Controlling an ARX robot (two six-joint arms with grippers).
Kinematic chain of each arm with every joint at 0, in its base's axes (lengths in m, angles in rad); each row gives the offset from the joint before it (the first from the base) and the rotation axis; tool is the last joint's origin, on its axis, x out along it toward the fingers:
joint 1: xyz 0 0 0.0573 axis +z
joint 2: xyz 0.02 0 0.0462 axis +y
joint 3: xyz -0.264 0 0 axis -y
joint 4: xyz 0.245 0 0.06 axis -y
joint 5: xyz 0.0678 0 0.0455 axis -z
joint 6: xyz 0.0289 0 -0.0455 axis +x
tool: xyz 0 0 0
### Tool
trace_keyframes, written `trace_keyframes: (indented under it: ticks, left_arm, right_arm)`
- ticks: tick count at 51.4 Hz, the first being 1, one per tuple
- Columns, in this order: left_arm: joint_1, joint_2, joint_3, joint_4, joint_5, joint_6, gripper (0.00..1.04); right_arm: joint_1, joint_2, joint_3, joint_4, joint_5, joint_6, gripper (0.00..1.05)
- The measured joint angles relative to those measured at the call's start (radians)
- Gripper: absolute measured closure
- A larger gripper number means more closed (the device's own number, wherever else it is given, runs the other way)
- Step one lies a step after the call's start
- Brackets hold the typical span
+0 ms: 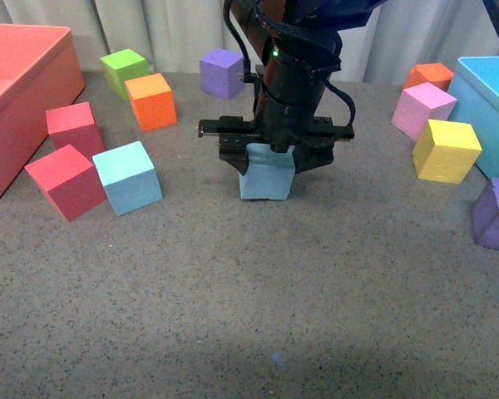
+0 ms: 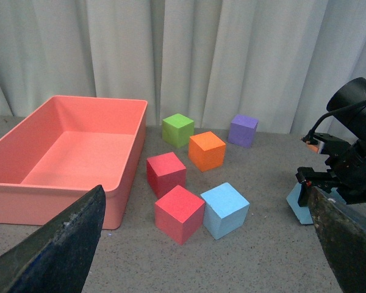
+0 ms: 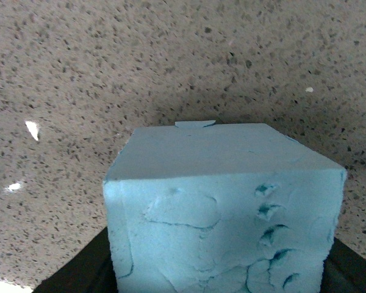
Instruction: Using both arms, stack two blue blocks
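Note:
My right gripper (image 1: 266, 160) is opening around a sky-blue block (image 1: 266, 176) at the middle of the table, low over the surface; whether the block touches the table is unclear. In the right wrist view this block (image 3: 226, 207) fills the space between the black fingers (image 3: 67, 278). The second blue block (image 1: 127, 176) rests on the table to the left, against a red cube (image 1: 66, 180). My left gripper (image 2: 205, 256) is open and empty, and in its wrist view it looks at that free block (image 2: 226, 210), with the right arm (image 2: 354, 159) and the other block (image 2: 299, 206) beyond.
A coral bin (image 1: 33, 50) stands at the left and a turquoise bin (image 1: 482, 83) at the right. Red (image 1: 73, 126), orange (image 1: 152, 100), green (image 1: 123, 69) and purple (image 1: 221, 71) cubes lie at the back left. Pink (image 1: 422, 108), yellow (image 1: 446, 150) and purple (image 1: 497, 216) cubes lie at the right.

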Motion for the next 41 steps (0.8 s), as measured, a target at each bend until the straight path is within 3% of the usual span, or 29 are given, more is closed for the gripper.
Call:
trace_keyframes:
  ticks: [3, 11, 18, 21, 23, 27, 30, 41]
  left_arm:
    - [0.000, 0.000, 0.000, 0.000, 0.000, 0.000, 0.07]
    - [0.000, 0.000, 0.000, 0.000, 0.000, 0.000, 0.07]
    - [0.000, 0.000, 0.000, 0.000, 0.000, 0.000, 0.07]
    - [0.000, 0.000, 0.000, 0.000, 0.000, 0.000, 0.07]
    - [0.000, 0.000, 0.000, 0.000, 0.001, 0.000, 0.07]
    - [0.000, 0.000, 0.000, 0.000, 0.000, 0.000, 0.07]
    - [0.000, 0.000, 0.000, 0.000, 0.000, 0.000, 0.07]
    - [0.000, 0.000, 0.000, 0.000, 0.000, 0.000, 0.07]
  right_arm:
    - [0.002, -0.016, -0.018, 0.029, -0.007, 0.002, 0.30]
    - [0.003, -0.086, -0.089, 0.095, -0.009, -0.009, 0.09]
    - [0.002, -0.240, -0.224, 0.251, 0.052, -0.050, 0.11]
    - [0.000, -0.338, -0.424, 0.620, 0.284, -0.159, 0.22]
    - [-0.013, -0.411, -0.598, 0.885, 0.386, -0.247, 0.31]
    - [-0.069, -0.523, -0.922, 1.404, 0.386, -0.327, 0.49]
    - [-0.112, -0.600, -1.095, 1.678, 0.357, -0.350, 0.61]
    - [-0.206, -0.820, -1.391, 1.814, 0.285, -0.370, 0.95]
